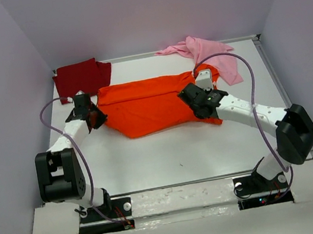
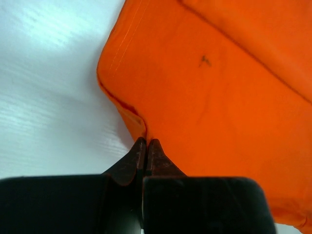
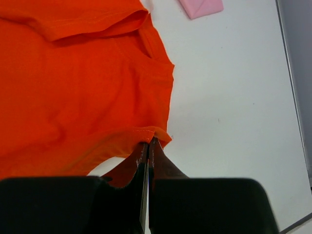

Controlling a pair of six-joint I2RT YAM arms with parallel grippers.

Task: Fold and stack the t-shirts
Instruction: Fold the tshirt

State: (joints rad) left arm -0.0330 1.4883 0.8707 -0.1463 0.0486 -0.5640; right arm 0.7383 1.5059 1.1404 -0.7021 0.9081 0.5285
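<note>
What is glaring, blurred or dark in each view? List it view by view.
Top view: even, soft light, everything sharp, only faint shadows by the arms on the table. Left wrist view: streaky white glare on the table, the orange shirt slightly soft, the left tool a dark, blurred mass. Right wrist view: shirt stitching crisp, no glare, the right tool dark along the bottom.

I am working at a white table (image 1: 181,155) that is filling the middle of the frame. Pale lilac walls are closing it in at the top (image 1: 150,10), left (image 1: 0,119) and right (image 1: 311,37). Soft light is glaring off the tabletop, and a white ledge (image 1: 188,232) is running along the bottom.
</note>
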